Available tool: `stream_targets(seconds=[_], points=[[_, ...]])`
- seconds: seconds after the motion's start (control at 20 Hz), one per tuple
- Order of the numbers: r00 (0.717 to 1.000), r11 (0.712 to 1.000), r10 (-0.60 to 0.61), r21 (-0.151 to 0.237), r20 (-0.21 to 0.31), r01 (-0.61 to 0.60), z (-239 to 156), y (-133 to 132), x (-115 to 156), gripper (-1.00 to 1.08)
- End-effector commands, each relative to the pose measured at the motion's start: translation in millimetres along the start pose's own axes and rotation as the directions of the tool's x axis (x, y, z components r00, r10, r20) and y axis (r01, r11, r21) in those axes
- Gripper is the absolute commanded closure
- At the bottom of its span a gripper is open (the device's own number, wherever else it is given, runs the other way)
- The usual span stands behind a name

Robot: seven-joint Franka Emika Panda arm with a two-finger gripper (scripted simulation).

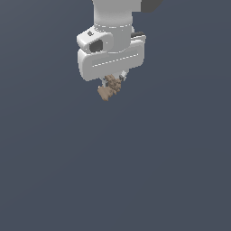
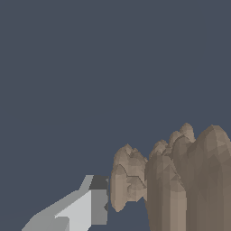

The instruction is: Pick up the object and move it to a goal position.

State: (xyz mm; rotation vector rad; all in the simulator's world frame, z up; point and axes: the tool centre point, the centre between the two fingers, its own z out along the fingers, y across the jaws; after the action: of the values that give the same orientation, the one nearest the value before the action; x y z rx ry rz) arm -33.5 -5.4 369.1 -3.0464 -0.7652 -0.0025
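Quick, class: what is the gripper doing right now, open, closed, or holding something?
Gripper: closed on the object, which hangs below the white hand; one finger presses its side in the wrist view.

Simulator scene: flat featureless slate-grey backdrop (image 1: 115, 180), untextured blocky render, no room features.

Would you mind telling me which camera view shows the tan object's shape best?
The wrist view: the object fills much of the frame, so its ridged, blocky lobes are clear beside one gripper finger. The exterior view shows the object only as a small brown lump under the white gripper, partly covered.
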Motion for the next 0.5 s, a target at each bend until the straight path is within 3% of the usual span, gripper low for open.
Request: stream_targets(seconds=[0.0, 0.45], points=[[1.000, 1.000, 0.000, 0.000, 0.001, 0.000, -25, -1, 3, 1.08], [1.000, 1.000, 0.002, 0.000, 0.001, -0.002, -97, -1, 15, 1.08]])
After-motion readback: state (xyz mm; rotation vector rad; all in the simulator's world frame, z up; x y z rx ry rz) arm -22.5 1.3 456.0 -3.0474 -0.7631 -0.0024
